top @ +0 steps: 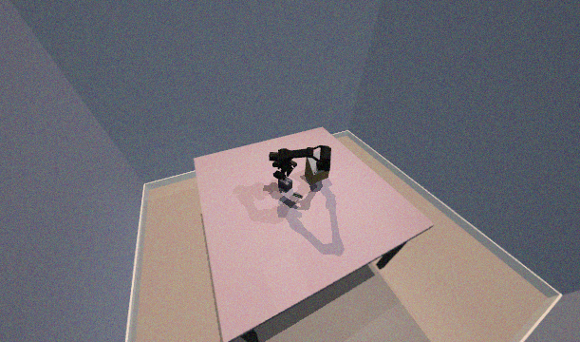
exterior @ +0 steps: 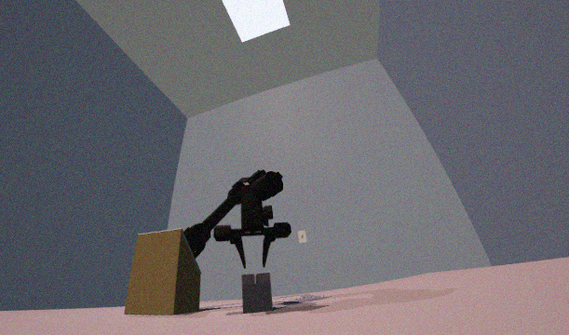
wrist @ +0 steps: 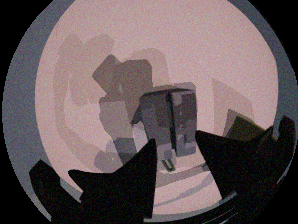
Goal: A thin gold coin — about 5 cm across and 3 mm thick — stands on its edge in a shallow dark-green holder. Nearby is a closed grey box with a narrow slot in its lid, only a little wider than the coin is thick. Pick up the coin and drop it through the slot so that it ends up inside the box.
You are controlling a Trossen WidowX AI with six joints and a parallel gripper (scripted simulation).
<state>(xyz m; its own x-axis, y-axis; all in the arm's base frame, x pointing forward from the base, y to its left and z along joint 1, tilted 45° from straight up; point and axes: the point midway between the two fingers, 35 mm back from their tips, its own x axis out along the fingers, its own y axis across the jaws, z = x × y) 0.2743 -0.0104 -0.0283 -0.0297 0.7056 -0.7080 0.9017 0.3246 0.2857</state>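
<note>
— What do we see, going left to right on the worktop (exterior: 452,298)?

— At the far left stands the tan block (exterior: 163,272) at the arm's foot. Just right of it is the grey box (exterior: 256,292), with the slot (exterior: 256,279) as a notch in its top edge.

— And our gripper (exterior: 253,265)?

— It hangs straight above the box, fingers (exterior: 240,253) spread, one to each side of the slot, pinching nothing and clear of the lid.

— Where is the coin?

— We cannot see it anywhere; no gold shows between the fingers or on the lid. In the wrist view the box (wrist: 169,119) and its slot (wrist: 172,117) show. The dark holder (top: 289,201) lies on the worktop near the box.
</note>
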